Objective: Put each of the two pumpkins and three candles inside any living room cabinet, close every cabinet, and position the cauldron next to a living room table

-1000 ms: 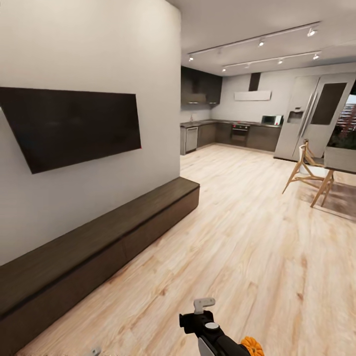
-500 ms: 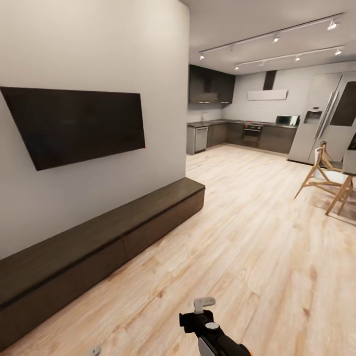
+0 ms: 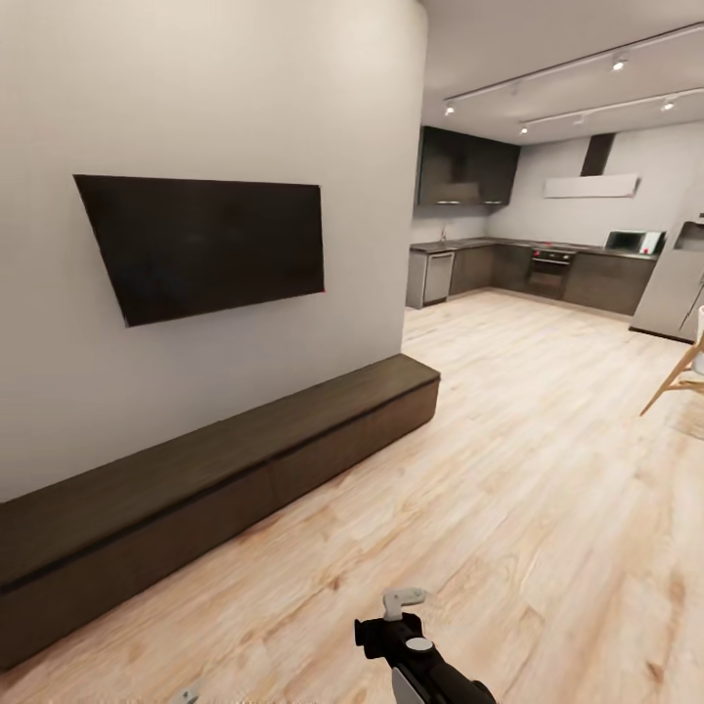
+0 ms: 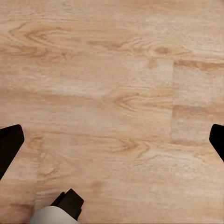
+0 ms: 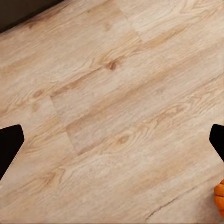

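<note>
The cabinet (image 3: pixel 225 469), long, low and dark brown, runs along the white wall under the TV, and its drawer fronts look shut. In the right wrist view my right gripper (image 5: pixel 112 144) is open over bare wood floor, with its black fingertips (image 5: pixel 9 147) at the two sides. A sliver of an orange pumpkin (image 5: pixel 219 198) shows at the frame's edge, beside one fingertip. A dark corner of the cabinet (image 5: pixel 23 9) also shows there. My left gripper (image 4: pixel 112 144) is open over the floor and holds nothing. Candles and cauldron are out of view.
A black TV (image 3: pixel 210 244) hangs on the wall above the cabinet. Wood floor (image 3: pixel 548 469) stretches to a dark kitchen (image 3: pixel 548 269) at the back. A wooden chair leg (image 3: pixel 675 376) shows at the right edge. One of my arms (image 3: pixel 416 655) reaches in at the bottom.
The head view has swung left, so the cabinet and TV sit further right in the picture. The chairs and table have slid off to the right, and the pumpkin beside the arm has left the frame.
</note>
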